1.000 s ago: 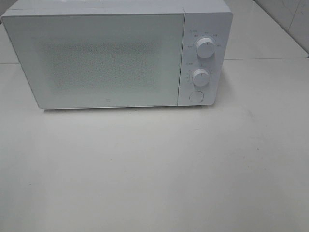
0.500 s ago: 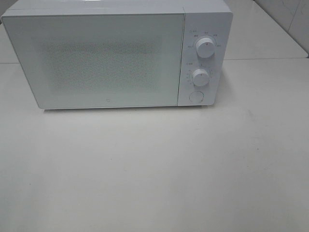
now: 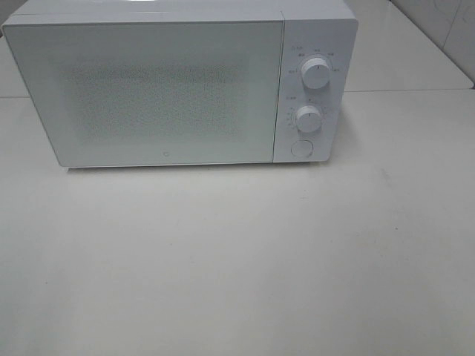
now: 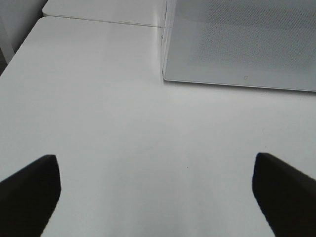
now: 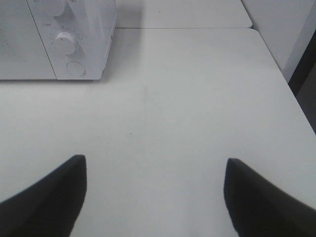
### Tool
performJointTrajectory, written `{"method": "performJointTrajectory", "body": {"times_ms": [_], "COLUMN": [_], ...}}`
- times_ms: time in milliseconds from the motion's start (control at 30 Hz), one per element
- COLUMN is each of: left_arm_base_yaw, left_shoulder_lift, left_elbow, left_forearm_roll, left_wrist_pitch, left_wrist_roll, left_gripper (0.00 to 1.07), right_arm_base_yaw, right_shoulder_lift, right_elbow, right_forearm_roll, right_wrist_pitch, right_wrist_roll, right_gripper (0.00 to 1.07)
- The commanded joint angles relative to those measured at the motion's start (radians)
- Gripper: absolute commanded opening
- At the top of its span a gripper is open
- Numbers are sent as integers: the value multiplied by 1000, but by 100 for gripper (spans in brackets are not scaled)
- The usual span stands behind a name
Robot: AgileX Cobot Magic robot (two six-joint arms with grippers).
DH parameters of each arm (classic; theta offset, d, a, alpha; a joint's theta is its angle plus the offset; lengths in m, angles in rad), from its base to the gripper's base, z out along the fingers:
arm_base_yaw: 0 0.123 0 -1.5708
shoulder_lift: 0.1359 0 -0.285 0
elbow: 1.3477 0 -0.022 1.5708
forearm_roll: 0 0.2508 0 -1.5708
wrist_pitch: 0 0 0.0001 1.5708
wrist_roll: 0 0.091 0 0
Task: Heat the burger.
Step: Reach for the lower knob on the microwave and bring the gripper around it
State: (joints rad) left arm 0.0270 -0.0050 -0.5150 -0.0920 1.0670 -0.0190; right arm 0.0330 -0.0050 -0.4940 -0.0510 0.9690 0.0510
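The burger shows in no view. A white microwave [image 3: 178, 85] stands at the back of the white table with its door [image 3: 148, 93] shut; its window shows only a speckled screen. It has two round knobs [image 3: 315, 74] and a round button [image 3: 300, 147] on its right panel. The microwave also shows in the left wrist view [image 4: 242, 42] and the right wrist view [image 5: 64, 39]. My left gripper [image 4: 158, 192] is open and empty above the bare table, in front of the microwave's left corner. My right gripper [image 5: 153, 197] is open and empty, in front of and right of the microwave. Neither gripper shows in the exterior view.
The white table [image 3: 237, 259] spreads in front of the microwave. A second table surface [image 3: 404, 52] lies behind a seam at the back right. The table's right edge [image 5: 291, 98] drops off beside a dark gap.
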Motion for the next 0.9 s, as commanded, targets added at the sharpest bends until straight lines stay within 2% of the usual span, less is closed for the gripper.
{"method": "performJointTrajectory", "body": {"times_ms": [33, 900], "left_arm_base_yaw": [2, 2], "left_shoulder_lift": [-22, -22], "left_elbow": [0, 0], "left_forearm_roll": [-9, -9], "left_wrist_pitch": [-1, -1], "left_wrist_roll": [3, 3], "left_gripper": [98, 98], "right_arm_base_yaw": [-6, -6], "right_shoulder_lift": [-22, -22], "right_elbow": [1, 1], "right_forearm_roll": [3, 3], "right_wrist_pitch": [-9, -9], "right_wrist_roll": [-6, -5], "right_gripper": [74, 74]}}
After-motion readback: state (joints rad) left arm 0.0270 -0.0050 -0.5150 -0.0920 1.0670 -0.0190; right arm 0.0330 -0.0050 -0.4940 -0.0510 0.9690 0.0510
